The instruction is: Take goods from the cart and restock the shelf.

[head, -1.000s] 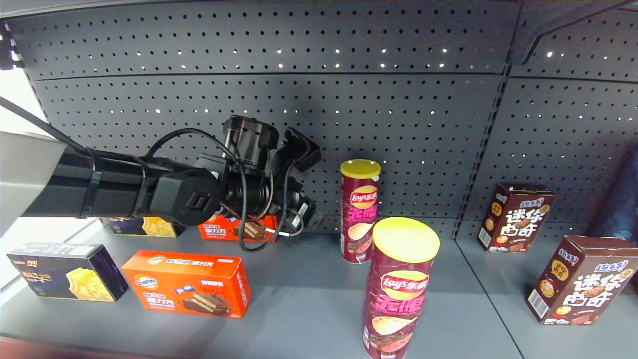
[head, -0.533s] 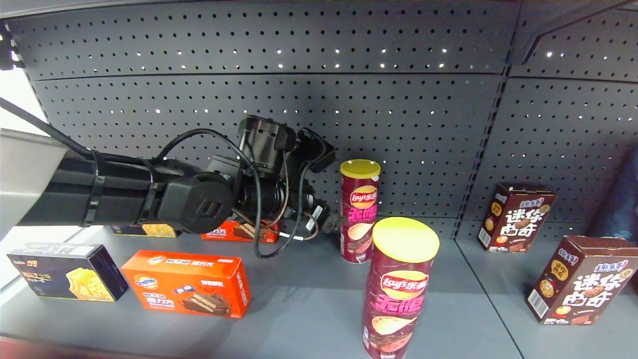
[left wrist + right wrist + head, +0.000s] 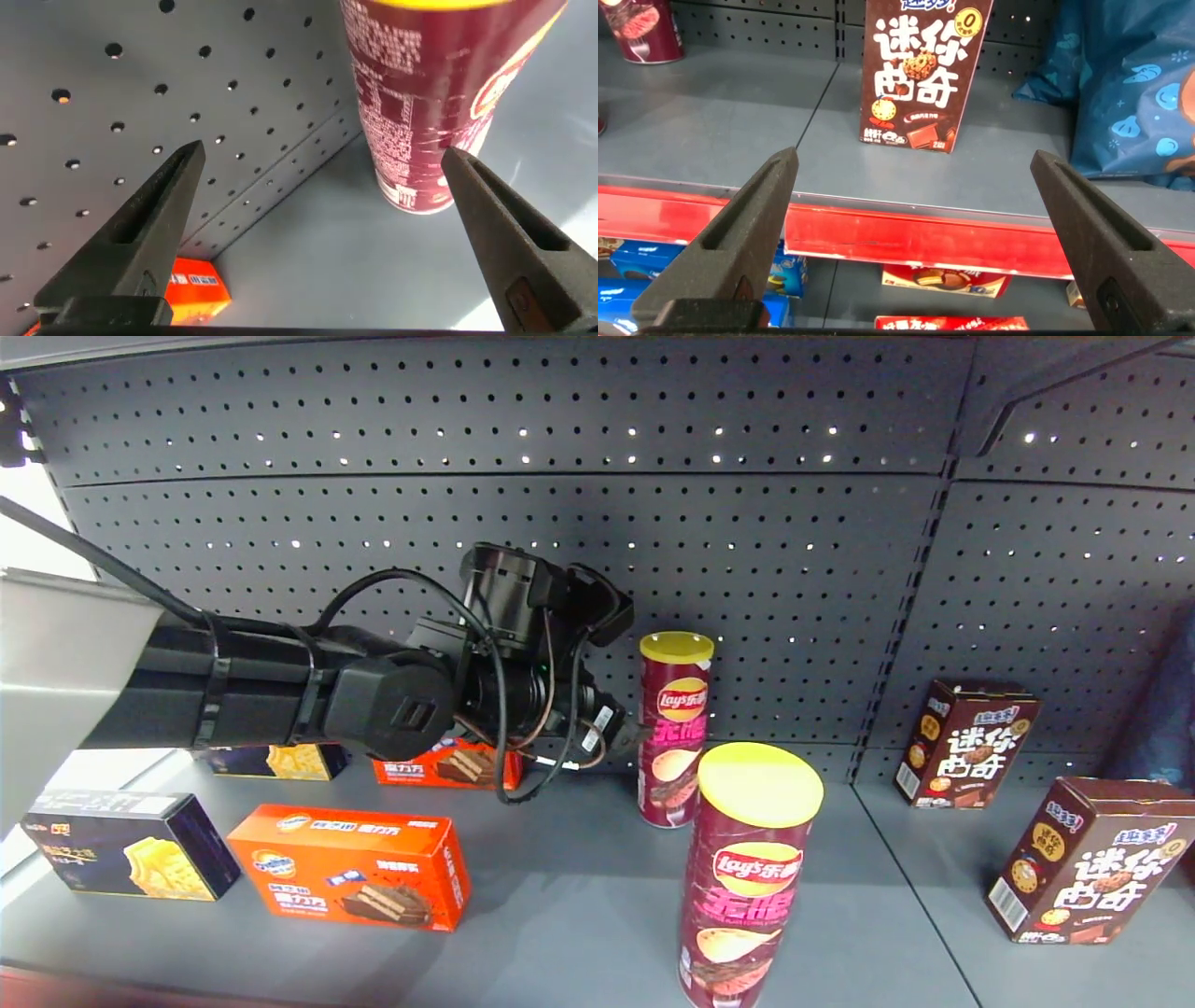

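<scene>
1. The left gripper is over the far part of the shelf, low against the pegboard back wall. Its fingers are spread wide and hold nothing.
2. The far chip can stands upright just right of that gripper. The wrist hides the fingertips in the head view, so it is hard to say if they touch it.
3. The near chip can stands upright near the front edge, apart from the far one.
4. An orange box and a dark box lie on the left of the shelf.
5. The right gripper is wide open and empty. It sits in front of the shelf's red edge strip, facing a brown cookie box with a blue bag just right of it.
</scene>
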You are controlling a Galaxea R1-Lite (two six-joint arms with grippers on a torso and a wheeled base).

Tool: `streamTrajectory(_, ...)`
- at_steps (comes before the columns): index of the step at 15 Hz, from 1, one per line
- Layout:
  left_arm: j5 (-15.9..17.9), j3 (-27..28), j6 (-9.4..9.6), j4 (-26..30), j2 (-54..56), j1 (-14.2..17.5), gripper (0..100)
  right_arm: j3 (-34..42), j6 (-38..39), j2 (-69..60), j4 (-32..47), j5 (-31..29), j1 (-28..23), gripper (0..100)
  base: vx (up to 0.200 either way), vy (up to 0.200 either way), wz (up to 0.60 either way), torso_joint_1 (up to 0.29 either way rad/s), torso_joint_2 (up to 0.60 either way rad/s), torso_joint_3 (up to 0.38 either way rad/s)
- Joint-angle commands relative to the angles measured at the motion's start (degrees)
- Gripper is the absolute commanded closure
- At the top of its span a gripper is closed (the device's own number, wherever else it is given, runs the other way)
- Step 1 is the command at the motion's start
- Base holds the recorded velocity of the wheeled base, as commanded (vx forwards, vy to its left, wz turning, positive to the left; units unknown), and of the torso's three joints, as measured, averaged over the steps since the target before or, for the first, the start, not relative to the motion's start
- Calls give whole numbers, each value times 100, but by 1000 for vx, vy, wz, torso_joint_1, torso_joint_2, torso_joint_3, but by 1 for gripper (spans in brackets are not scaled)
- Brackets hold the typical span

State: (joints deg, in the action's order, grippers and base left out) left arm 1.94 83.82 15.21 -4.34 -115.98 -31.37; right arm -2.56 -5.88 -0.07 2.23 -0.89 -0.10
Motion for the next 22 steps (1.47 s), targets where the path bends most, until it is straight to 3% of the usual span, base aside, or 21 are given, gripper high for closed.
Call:
streamTrajectory(1,0,90,-1,3,-135,-1,0,1,-1,7,-3,1,1,0,0,0,0,0,0,0)
streamTrajectory(10,-53,3,-45,12,-30,-159,0,1,-1,7,-3,1,1,0,0,0,0,0,0,0)
streamTrajectory(17,-44,-718,-45,38,1069,-89,0,1,-19,7,-3,1,1,0,0,0,0,0,0,0)
streamTrajectory(22,8,-1342,-18,-23,2141,236,0,1,-19,7,5,1,1,0,0,0,0,0,0,0)
